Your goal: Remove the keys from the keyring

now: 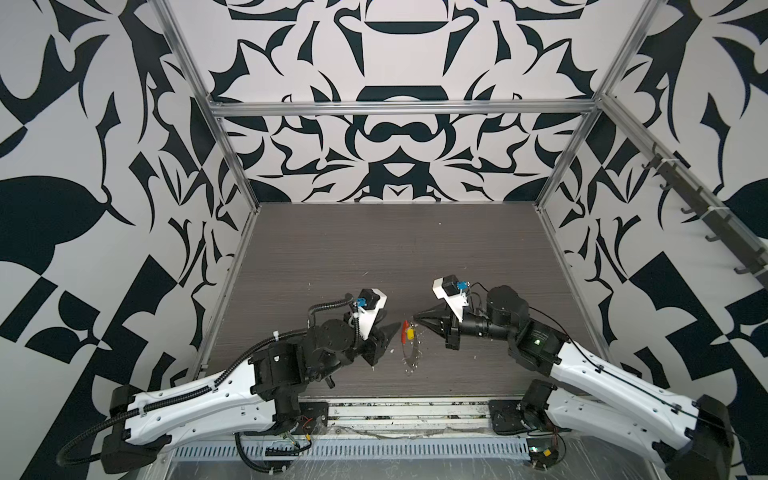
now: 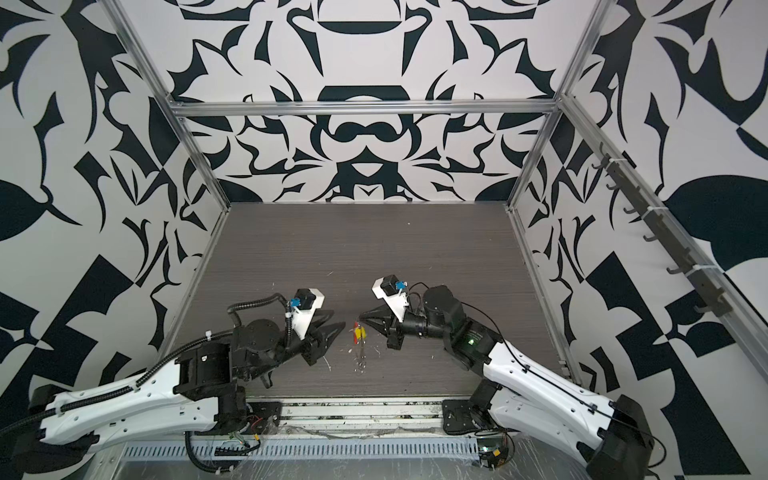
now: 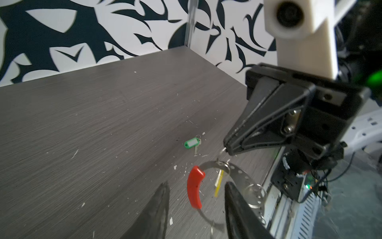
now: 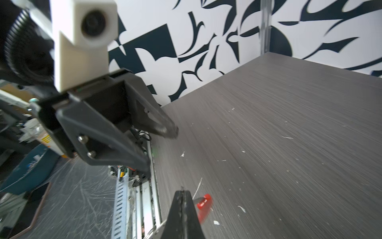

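The keyring [image 3: 237,172], a thin metal hoop with a red section [image 3: 195,190], stands on edge between my grippers; the top right view shows it edge-on [image 1: 408,357] [image 2: 360,357]. A key with a yellow tag [image 3: 218,182] [image 1: 410,333] hangs from its top. My right gripper [image 3: 226,149] [image 4: 182,192] [image 1: 415,318] [image 2: 361,318] is shut on a small wire ring at the hoop's top. My left gripper [image 3: 196,184] [image 1: 392,328] [image 2: 338,319] is open, its fingers on either side of the red section without touching it. A key with a green tag [image 3: 192,143] lies loose on the table beyond.
White flecks [image 3: 171,221] and scratches dot the dark wood-grain table [image 1: 374,257]. A metal rail and slotted cable duct [image 1: 374,451] run along the front edge. Patterned walls with aluminium posts close in the sides and back, and a hook rail [image 1: 706,216] lines the right wall.
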Robot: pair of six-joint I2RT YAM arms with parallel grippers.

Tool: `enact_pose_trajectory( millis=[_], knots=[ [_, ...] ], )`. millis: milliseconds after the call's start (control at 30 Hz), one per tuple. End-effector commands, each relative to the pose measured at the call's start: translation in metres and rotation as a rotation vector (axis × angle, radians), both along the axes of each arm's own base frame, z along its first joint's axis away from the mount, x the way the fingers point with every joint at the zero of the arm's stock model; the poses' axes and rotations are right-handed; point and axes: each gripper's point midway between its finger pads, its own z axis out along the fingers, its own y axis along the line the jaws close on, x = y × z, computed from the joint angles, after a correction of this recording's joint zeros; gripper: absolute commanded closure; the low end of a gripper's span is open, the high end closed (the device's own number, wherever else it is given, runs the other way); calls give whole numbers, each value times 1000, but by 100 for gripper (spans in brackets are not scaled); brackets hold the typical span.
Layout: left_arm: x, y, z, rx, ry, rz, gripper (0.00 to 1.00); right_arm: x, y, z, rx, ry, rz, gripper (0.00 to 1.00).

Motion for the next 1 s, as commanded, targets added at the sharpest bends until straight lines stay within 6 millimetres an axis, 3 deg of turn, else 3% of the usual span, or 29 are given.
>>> enact_pose_trajectory(
  millis=[0, 100, 300, 467, 767, 967],
  knots=[
    [-17, -13, 16, -75, -24, -129, 54, -16, 5, 41, 118, -49, 113, 100],
    [-25, -16, 18, -93, -27, -181, 54, -19, 4, 49, 146, -49, 127, 100],
    [-21, -21, 6, -49, -4, -167, 50, -20, 4, 60, 185, -49, 137, 100],
    [-12, -18, 6, -24, -27, -117, 56, -23, 5, 65, 201, -42, 158, 100],
    [-16, -13, 4, -33, -24, -132, 59, -24, 1, 73, 210, -55, 141, 100],
    [-17, 7, 25, -135, -70, -103, 60, -23, -2, 74, 204, -67, 123, 100]
  ],
)
